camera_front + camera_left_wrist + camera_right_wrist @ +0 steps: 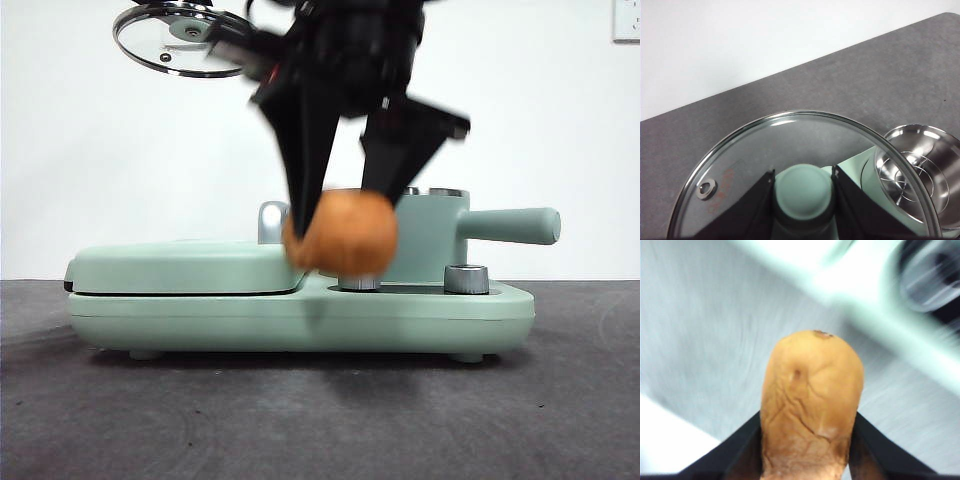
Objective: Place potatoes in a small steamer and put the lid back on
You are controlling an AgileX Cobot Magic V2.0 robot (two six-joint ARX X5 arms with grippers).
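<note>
My right gripper [345, 215] is shut on the orange-brown potato [342, 234], holding it in the air in front of the mint-green small steamer [432, 235], whose side handle [510, 225] points right. The right wrist view is blurred and shows the potato [812, 405] clamped between the black jaws. High at the upper left of the front view, my left gripper [802, 187] is shut on the knob [803, 195] of the clear-glass lid [180, 40]. Through the lid [740, 165], the left wrist view shows the steamer's open steel inside [920, 170] below.
The steamer stands on a mint-green appliance base [300, 315] with a flat griddle cover [185, 265] on its left half, a chrome handle [272, 220] behind, and steel dials [466, 278] in front. A dark grey table [320, 420] spreads around it.
</note>
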